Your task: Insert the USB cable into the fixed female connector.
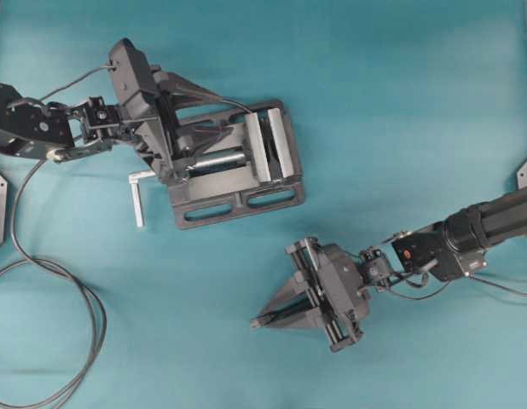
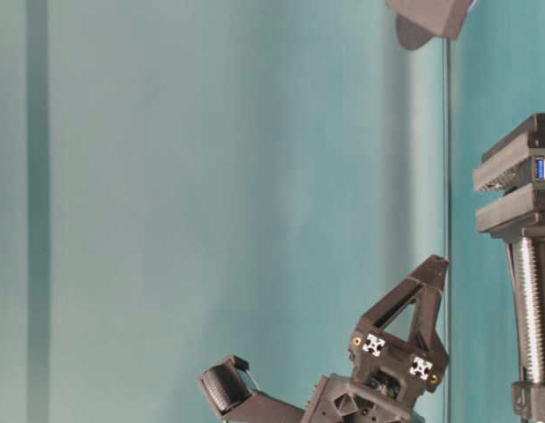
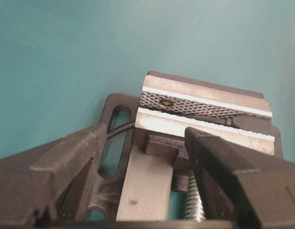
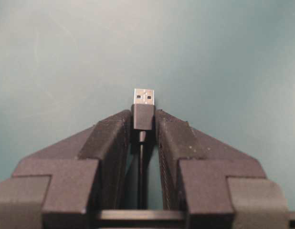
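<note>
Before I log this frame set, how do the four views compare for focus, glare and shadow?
Overhead view: evenly lit, sharp, soft shadows under the vise. Table-level view: sharp on the left gripper, with pale vertical streaks on the teal backdrop. Left wrist view: left gripper fingers are softly blurred, vise plates bright. Right wrist view: the USB cable plug is crisp with mild glare, held in the right gripper.

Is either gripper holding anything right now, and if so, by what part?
The right gripper pinches the USB cable by the black plug body, metal tip sticking out ahead. The left gripper is open, holding nothing.
</note>
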`<state>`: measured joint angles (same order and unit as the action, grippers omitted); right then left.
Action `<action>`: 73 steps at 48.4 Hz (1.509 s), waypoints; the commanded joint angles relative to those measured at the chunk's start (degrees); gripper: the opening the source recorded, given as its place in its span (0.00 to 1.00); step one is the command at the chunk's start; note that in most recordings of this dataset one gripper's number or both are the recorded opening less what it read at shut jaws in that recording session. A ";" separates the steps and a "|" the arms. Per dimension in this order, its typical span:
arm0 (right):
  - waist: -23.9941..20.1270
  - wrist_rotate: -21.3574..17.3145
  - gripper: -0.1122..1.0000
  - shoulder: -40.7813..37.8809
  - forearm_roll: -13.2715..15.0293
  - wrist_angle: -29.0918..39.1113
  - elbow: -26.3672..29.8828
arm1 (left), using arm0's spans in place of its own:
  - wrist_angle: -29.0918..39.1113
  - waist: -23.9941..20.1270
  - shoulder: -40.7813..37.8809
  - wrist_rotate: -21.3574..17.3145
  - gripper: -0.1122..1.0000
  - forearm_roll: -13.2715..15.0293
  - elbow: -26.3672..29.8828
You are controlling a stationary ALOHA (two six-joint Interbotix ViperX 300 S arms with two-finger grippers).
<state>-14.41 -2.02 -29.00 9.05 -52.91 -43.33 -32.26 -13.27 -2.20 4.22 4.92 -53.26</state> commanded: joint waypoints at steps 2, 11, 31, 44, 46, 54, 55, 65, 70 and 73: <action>0.35 -0.09 0.30 0.35 -0.18 2.11 1.23 | -0.53 -0.09 0.70 0.53 0.83 -0.26 0.44; 0.26 0.00 0.30 1.76 -0.44 5.71 1.67 | -0.44 -0.18 0.70 0.35 0.83 -0.26 0.18; -1.93 2.64 0.30 5.62 -18.28 2.81 -1.05 | -0.97 -0.18 0.70 0.44 0.83 -0.26 0.09; -9.14 13.89 0.30 5.62 -41.40 -0.97 -1.32 | -0.97 -0.18 0.70 0.53 0.83 -0.26 0.00; -10.20 15.56 0.30 5.62 -44.91 -1.14 -1.32 | -0.97 -0.18 0.70 0.53 0.83 -0.18 0.00; -13.18 20.30 0.30 5.62 -57.30 -4.13 -0.62 | -0.97 -0.18 0.70 0.53 0.83 -0.18 -0.26; -13.45 20.74 0.30 5.62 -58.80 -4.75 -0.44 | -0.97 -0.18 0.70 0.53 0.83 -0.18 -0.26; -15.38 25.22 0.30 5.27 -71.46 -10.11 1.85 | -0.97 -0.44 2.11 0.53 0.83 -0.09 -0.88; -15.82 28.13 0.30 4.92 -76.82 -10.72 3.69 | -0.97 -1.05 3.08 0.53 0.83 -0.18 -1.49; -16.00 29.71 0.30 4.66 -79.72 -10.99 5.10 | -0.70 -0.97 3.52 0.44 0.83 -0.18 -1.76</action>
<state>-30.06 26.46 -25.40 -67.32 -62.75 -40.52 -32.70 -14.06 -0.53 4.22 4.83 -55.11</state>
